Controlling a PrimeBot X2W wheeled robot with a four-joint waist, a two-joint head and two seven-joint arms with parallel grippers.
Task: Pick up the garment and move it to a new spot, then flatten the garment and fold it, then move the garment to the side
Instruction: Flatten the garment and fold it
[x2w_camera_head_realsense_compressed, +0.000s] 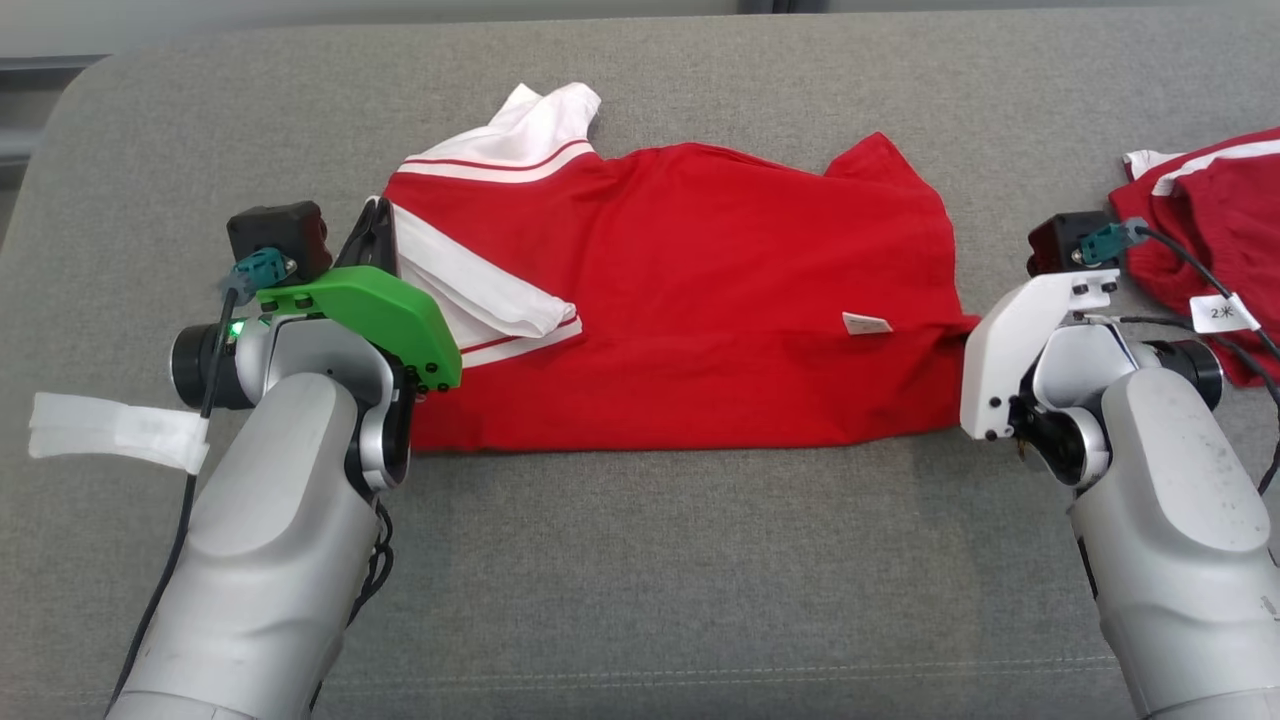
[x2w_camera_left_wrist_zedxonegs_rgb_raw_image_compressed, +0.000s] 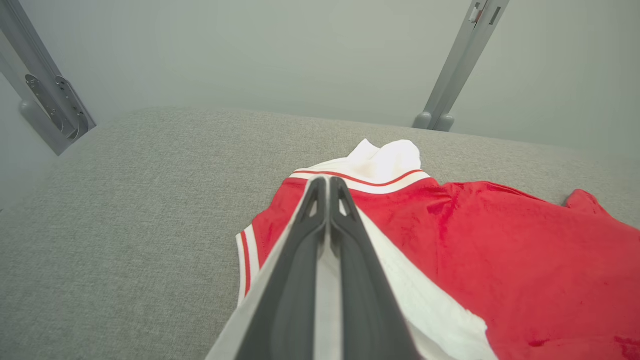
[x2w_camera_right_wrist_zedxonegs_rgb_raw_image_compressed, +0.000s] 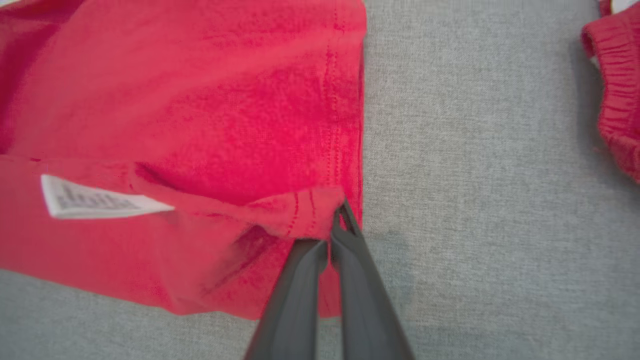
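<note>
The red shirt (x2w_camera_head_realsense_compressed: 700, 300) lies spread across the middle of the grey cushion (x2w_camera_head_realsense_compressed: 640, 560). The right gripper (x2w_camera_right_wrist_zedxonegs_rgb_raw_image_compressed: 342, 212) has its fingers clenched on the hem; the left gripper (x2w_camera_left_wrist_zedxonegs_rgb_raw_image_compressed: 327, 182) is clenched over the sleeve end, grip unclear. Likely at the end of a fold step: next, let go of both ends.

The garment (x2w_camera_head_realsense_compressed: 700, 300) is seen as soft, matt red knit cloth with white cloth trim. The padded surface (x2w_camera_head_realsense_compressed: 640, 580) is covered in coarse grey woven fabric. The fingers (x2w_camera_left_wrist_zedxonegs_rgb_raw_image_compressed: 295, 280) of the left gripper (x2w_camera_left_wrist_zedxonegs_rgb_raw_image_compressed: 328, 183) are formed of smooth, matt dark plastic.
</note>
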